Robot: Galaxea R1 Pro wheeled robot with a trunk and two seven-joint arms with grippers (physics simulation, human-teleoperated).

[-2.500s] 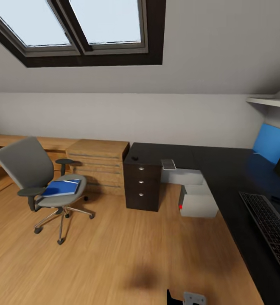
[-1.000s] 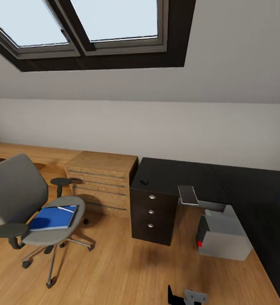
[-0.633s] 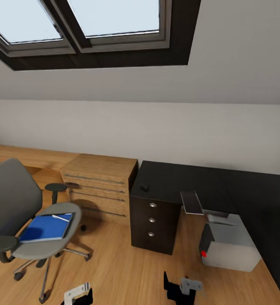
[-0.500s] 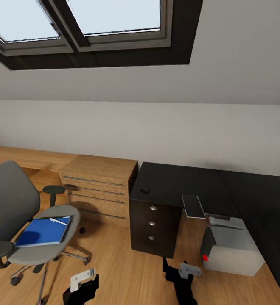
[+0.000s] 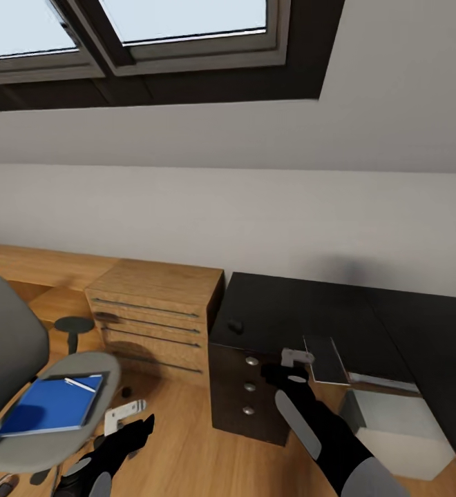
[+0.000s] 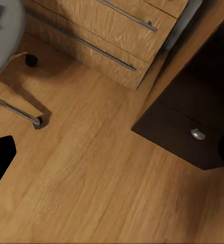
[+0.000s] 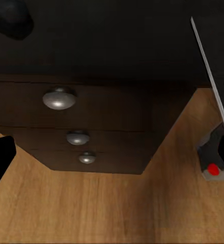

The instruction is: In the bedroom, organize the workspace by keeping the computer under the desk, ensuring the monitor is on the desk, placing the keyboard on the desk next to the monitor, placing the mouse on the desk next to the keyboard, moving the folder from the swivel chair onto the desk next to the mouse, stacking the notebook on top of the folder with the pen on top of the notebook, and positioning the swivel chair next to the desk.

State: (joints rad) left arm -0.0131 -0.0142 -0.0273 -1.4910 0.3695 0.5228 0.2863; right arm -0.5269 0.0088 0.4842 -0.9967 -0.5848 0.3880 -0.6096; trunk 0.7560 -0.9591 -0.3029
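The grey swivel chair (image 5: 10, 359) stands at the left, and the blue folder (image 5: 45, 414) lies on its seat with the white pen (image 5: 81, 384) on top. On the black desk (image 5: 304, 304) sits the small dark mouse (image 5: 235, 325) (image 7: 10, 18). A thin dark notebook (image 5: 325, 359) overhangs the desk's front edge. Below it, the light grey computer (image 5: 401, 428) rests on the floor. My left gripper (image 5: 141, 424) (image 6: 112, 157) hovers open over the floor beside the chair. The right gripper (image 5: 278, 376) (image 7: 112, 152) is open in front of the desk's dark drawers (image 7: 58, 99), holding nothing.
A low light-wood drawer cabinet (image 5: 155, 310) (image 6: 117, 35) stands between the chair and the desk's dark drawer unit (image 5: 249, 397). A chrome chair leg with a black castor (image 6: 31, 61) is near my left gripper. Dark-framed skylights (image 5: 152, 41) sit in the sloped ceiling above the wood floor (image 6: 91, 193).
The camera has turned left and come closer, so the keyboard and monitor have left the picture. Both arms have risen into the picture, the right one reaching towards the desk's drawers.
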